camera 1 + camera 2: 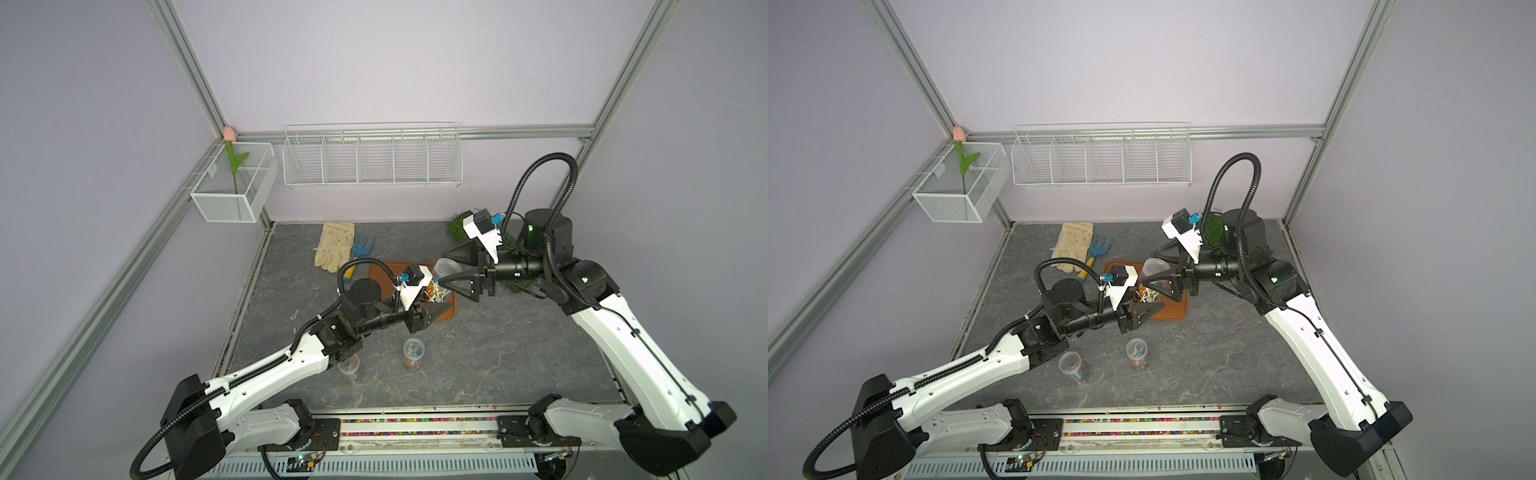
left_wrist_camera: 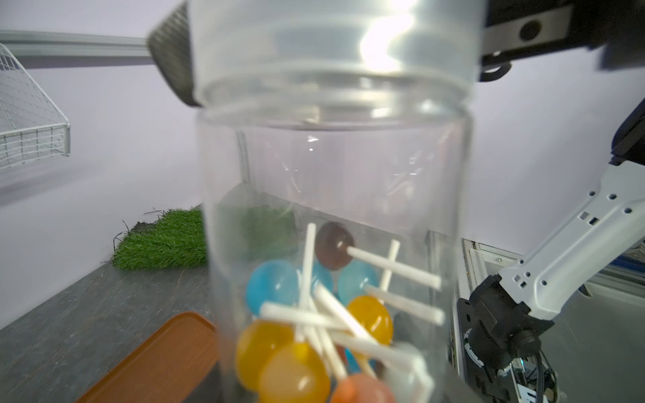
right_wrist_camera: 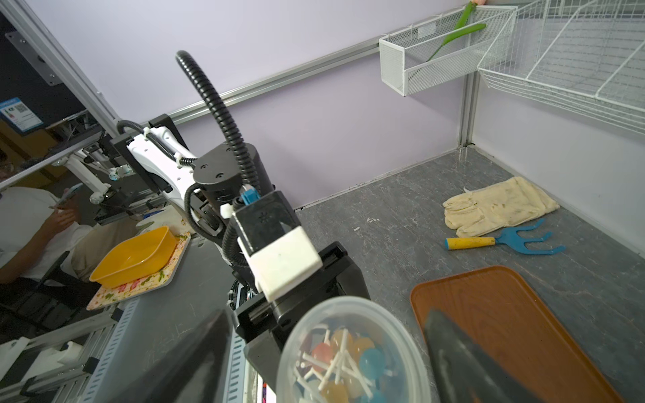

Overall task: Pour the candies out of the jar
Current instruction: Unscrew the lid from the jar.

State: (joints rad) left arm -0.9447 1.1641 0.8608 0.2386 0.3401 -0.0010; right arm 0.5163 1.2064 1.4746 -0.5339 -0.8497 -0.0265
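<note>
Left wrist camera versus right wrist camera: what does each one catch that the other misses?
Only the left wrist view shows the fake grass patch and the jar side-on, the candies heaped at its bottom. Only the right wrist view shows the glove, the blue rake, the yellow bowl and the tulip, and looks down through the lid. Both show the jar, the lid, the candies and the brown tray.

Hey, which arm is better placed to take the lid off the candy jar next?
Probably right: the right end effector, open, straddles the lid, while the left end effector is shut on the jar.
</note>
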